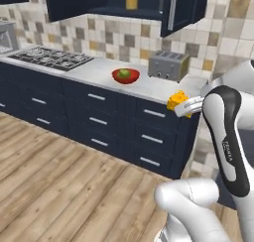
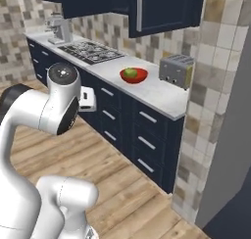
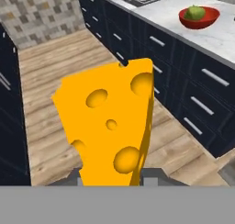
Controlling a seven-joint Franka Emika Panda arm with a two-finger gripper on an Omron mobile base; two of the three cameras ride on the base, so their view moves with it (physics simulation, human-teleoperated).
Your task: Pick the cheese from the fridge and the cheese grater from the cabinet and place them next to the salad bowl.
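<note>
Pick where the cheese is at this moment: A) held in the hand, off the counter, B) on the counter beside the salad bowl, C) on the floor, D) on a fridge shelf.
A: the cheese sits between the fingers of the hand, in the air in front of the drawers, short of the salad bowl on the counter.

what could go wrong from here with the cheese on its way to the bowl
The gripper holds the cheese only at its lower end, so the wedge could tip or slip as the arm swings. The cheese sits out past the counter edge, so a drop would likely land it on the floor. The bowl stands close to the toaster; setting down between them risks a bump.
</note>
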